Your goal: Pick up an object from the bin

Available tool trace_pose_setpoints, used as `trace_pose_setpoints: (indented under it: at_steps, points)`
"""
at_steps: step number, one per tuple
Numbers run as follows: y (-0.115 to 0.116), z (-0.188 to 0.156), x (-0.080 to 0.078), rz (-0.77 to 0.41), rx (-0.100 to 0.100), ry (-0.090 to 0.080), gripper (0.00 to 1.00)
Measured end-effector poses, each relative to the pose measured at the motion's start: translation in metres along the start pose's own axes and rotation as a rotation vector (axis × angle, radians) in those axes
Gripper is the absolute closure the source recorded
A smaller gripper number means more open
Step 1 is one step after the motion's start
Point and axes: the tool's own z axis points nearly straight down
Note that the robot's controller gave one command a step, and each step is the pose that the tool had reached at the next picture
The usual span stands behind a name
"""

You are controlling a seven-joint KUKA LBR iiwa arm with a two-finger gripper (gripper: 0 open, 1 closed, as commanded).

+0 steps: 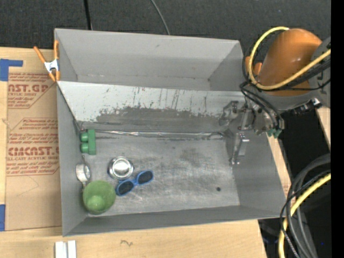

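Note:
My gripper (pixel 238 148) hangs over the right end of the bin, close to the right wall, with bare floor under it and nothing seen in it. All the loose things lie far to its left. Nearest to it is a pair of small blue sunglasses (pixel 134 182) on the floor toward the front. Just beyond them sits a round silver cap (pixel 120 167).
In the front left corner lies a green bowl, with a small silver piece (pixel 83 172) above it. A green studded block (pixel 88 142) rests against the left wall. The arm with its orange cover and cables stands over the right rim.

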Motion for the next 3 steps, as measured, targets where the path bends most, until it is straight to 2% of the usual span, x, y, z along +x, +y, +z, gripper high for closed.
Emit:
trace_pose_setpoints:
  at_steps: [1,2,3]
  points:
    - [0.065,0.060,0.003,0.118,-0.004,0.006,0.00]
    - [0.154,0.076,0.016,-0.066,-0.004,0.003,0.00]
    - [0.223,0.124,0.070,-0.077,-0.005,-0.001,0.00]
